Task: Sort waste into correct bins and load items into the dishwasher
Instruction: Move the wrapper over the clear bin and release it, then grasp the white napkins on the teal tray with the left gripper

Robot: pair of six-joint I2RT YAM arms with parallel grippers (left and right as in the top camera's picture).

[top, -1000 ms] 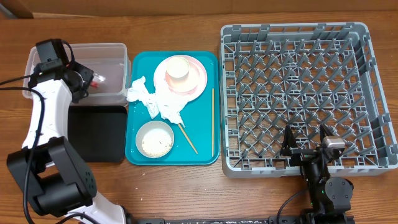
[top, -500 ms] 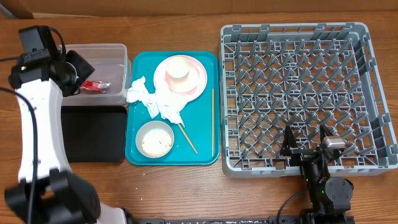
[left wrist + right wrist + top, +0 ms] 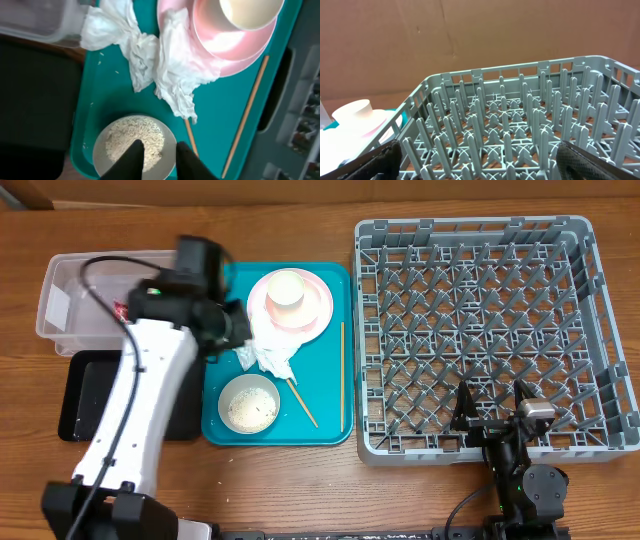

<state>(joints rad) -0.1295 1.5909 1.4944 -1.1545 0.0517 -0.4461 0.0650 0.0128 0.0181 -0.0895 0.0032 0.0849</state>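
Over the teal serving tray [image 3: 220,112], my left gripper [image 3: 159,161] hangs with its fingers slightly apart and empty, above the napkins near the white round bowl [image 3: 131,142] of loose rice grains. Crumpled white paper napkins [image 3: 160,65] lie at the bowl's 12 o'clock, overlapping the round pale pink plate [image 3: 235,55], which carries the small cream cup [image 3: 250,10]. My right gripper [image 3: 480,165], fingers apart and empty, sits at the 6 o'clock edge of the square grey plastic dish rack [image 3: 495,115].
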